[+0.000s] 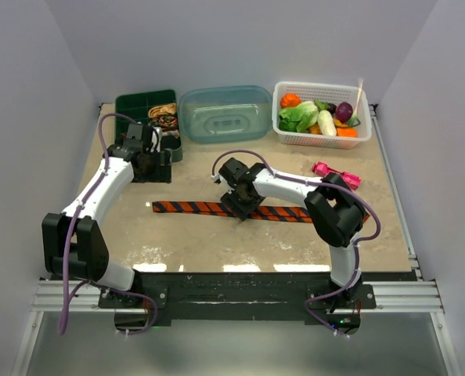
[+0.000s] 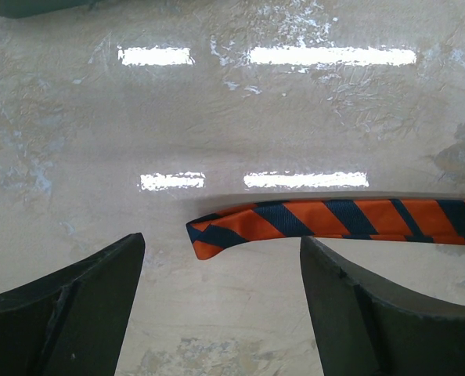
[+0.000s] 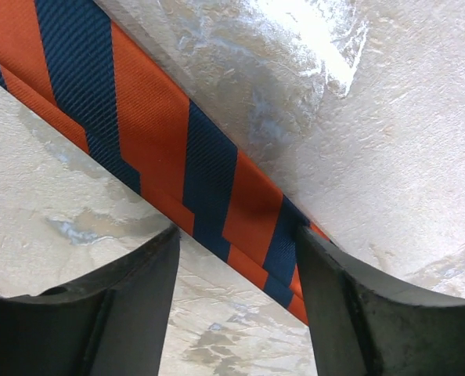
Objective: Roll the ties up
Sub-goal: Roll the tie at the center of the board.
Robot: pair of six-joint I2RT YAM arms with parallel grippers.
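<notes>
Two robot arms work over a long orange fabric necktie point(image 1: 193, 208) with dark blue diagonal stripes, which lies flat on a mottled beige table point(image 1: 217, 243).

Top view: the right gripper point(image 1: 239, 205) stands over the tie's middle, with the strip running out past both fingers. The left gripper point(image 1: 150, 163) hangs apart from the tie, beside a dark green compartment tray point(image 1: 135, 104) holding small coiled patterned ties point(image 1: 167, 117).
Left wrist view: the dark fingers point(image 2: 84, 298) are spread wide and hold nothing, and the tie's tip point(image 2: 217, 235) lies just ahead of the gap.
Right wrist view: the fingers point(image 3: 115, 305) are apart and straddle the tie point(image 3: 154, 133). It crosses diagonally and disappears behind the finger on the view's right.
</notes>
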